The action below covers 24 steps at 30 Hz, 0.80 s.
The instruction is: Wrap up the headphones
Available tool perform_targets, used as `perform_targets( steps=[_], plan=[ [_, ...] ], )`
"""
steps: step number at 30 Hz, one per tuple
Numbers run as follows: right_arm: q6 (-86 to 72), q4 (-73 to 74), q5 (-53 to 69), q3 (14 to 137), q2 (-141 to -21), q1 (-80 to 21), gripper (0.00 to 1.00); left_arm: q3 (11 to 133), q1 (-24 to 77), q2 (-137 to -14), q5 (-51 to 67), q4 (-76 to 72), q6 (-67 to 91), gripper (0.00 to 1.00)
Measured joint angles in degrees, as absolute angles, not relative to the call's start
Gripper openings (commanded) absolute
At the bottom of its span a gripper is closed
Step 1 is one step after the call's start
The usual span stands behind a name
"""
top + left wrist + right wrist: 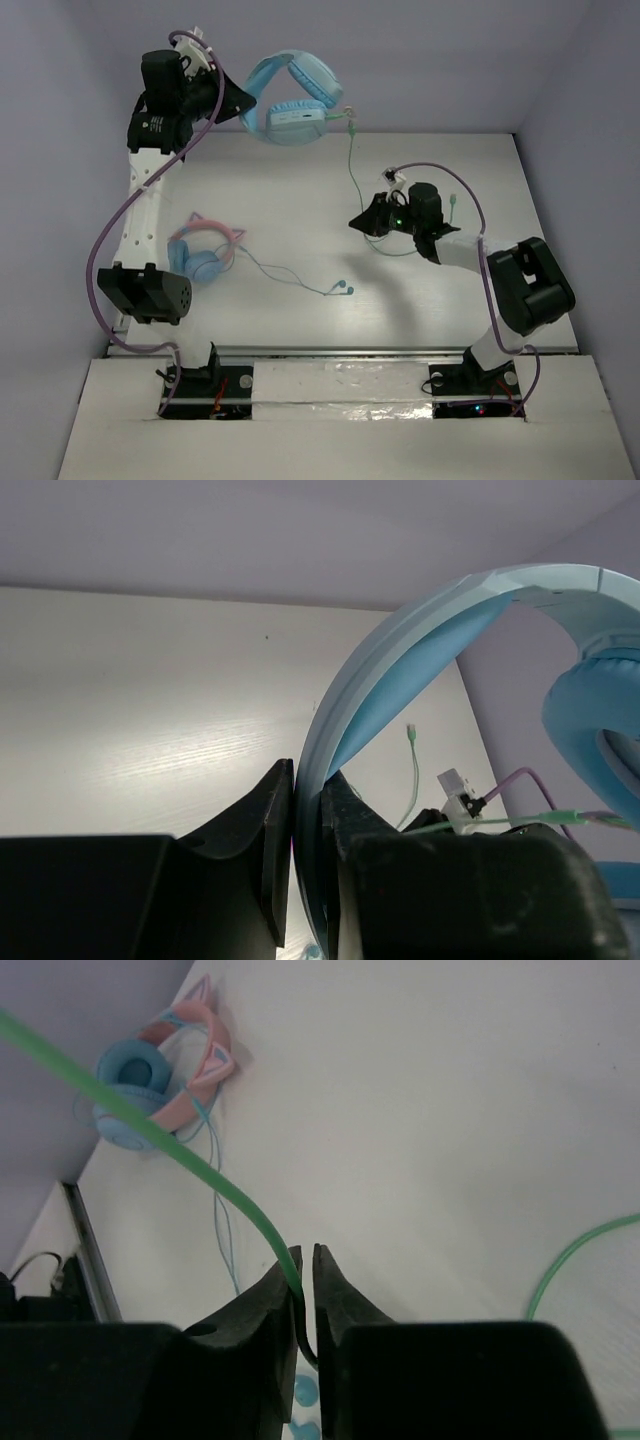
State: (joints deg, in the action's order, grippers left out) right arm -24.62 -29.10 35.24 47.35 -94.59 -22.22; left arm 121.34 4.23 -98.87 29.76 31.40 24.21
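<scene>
The light blue headphones (292,100) hang in the air above the table's far edge. My left gripper (245,105) is shut on their headband (400,650), which runs up between the jaws in the left wrist view, where the gripper (308,780) also shows. The thin green cable (352,170) drops from the right ear cup down to my right gripper (362,220). In the right wrist view the right gripper (305,1260) is shut on the green cable (180,1145), which enters the jaws from the upper left. More cable lies looped on the table beneath the right gripper.
The blue headphones with a pink cat-ear headband (200,255) lie at the left of the table, also in the right wrist view (165,1070). Small earbuds (342,289) on a pale wire lie mid-table. The cable's plug end (455,205) lies beyond my right arm.
</scene>
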Motion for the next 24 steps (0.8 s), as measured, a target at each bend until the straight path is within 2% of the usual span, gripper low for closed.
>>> perform_targets(
  steps=[3,8,16,19,24],
  plan=[
    [-26.4,-28.8,33.7,47.3,-94.2,-23.3,0.05,112.8,4.0,-96.3,29.9,25.5,27.4,0.00],
    [-26.5,-20.5,26.4,50.1,-92.8,-29.5,0.02,93.8,4.1,-91.8,28.3,12.4,35.0,0.00],
    [-26.1,-4.3,11.0,56.5,-88.7,-41.4,0.00,69.0,6.2,-86.6,13.6,-1.1,44.6,0.00],
    [-26.0,0.2,6.8,56.8,-86.1,-45.5,0.00,64.3,7.6,-84.7,7.7,-3.2,46.2,0.00],
    [-25.6,8.1,3.1,60.0,-84.4,-51.2,0.00,63.9,12.9,-84.5,-3.4,-4.5,44.6,0.00]
  ],
)
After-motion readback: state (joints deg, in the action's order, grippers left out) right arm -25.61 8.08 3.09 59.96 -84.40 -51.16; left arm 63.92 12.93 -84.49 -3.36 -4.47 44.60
